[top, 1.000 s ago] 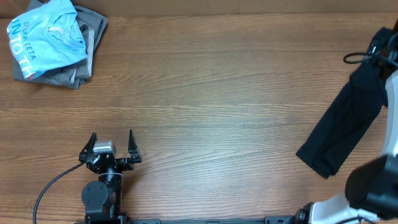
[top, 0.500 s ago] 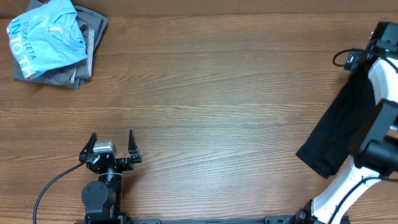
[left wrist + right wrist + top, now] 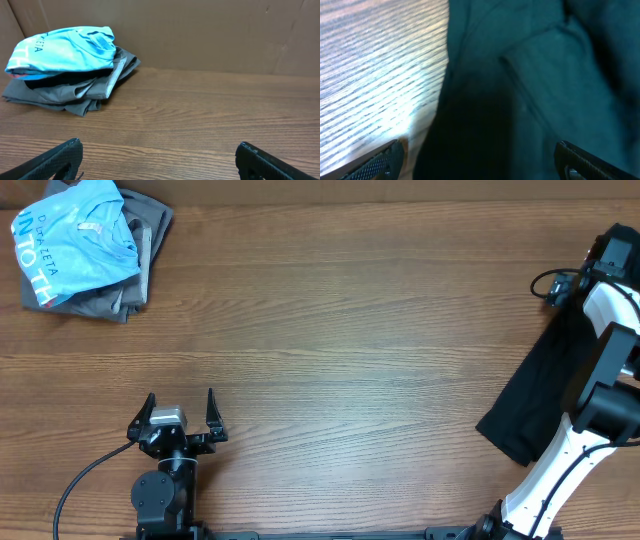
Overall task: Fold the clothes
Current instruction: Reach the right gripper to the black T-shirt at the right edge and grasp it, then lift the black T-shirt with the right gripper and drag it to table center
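past the spread left gripper (image 3: 159, 150), a light blue shirt (image 3: 62, 50) tops grey garments (image 3: 75, 92).

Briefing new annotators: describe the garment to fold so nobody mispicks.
On the wooden table, look to the right edge. The black garment lies there as a long diagonal strip. It is plain black, unlike the lettered light blue shirt and grey garments piled far left.
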